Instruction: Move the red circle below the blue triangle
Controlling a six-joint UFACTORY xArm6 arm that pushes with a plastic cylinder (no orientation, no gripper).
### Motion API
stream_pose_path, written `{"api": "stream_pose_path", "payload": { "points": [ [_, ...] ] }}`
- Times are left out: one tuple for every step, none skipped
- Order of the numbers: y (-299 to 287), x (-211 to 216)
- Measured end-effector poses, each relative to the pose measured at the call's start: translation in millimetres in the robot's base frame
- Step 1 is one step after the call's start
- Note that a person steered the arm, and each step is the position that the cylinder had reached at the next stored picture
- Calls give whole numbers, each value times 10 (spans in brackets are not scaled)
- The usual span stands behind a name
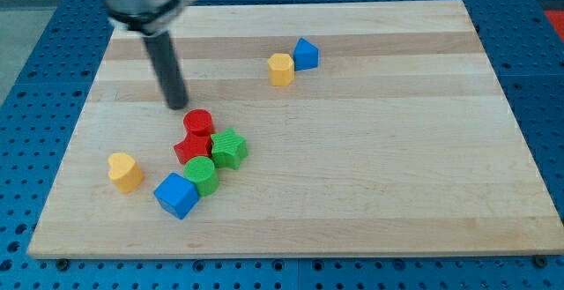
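Around the red circle (198,121) — red, green blocks (229,148); my tip (178,106) just upper-left, grasping nothing.

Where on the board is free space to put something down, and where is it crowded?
Free: the whole right half, right of the green star and below the blue triangle and yellow block. Crowded: lower left, where red circle, red star, green circle and blue cube cluster under my tip, near the yellow heart.
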State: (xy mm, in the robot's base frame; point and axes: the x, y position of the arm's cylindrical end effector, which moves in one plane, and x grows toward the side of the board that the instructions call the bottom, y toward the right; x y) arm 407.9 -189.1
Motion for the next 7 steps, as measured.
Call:
{"api": "stream_pose_path", "payload": {
  "points": [
    [-502,266],
    [-405,878],
    [334,764],
    [1059,334],
    [1423,154],
    [1257,311],
    [595,384]
  ]
}}
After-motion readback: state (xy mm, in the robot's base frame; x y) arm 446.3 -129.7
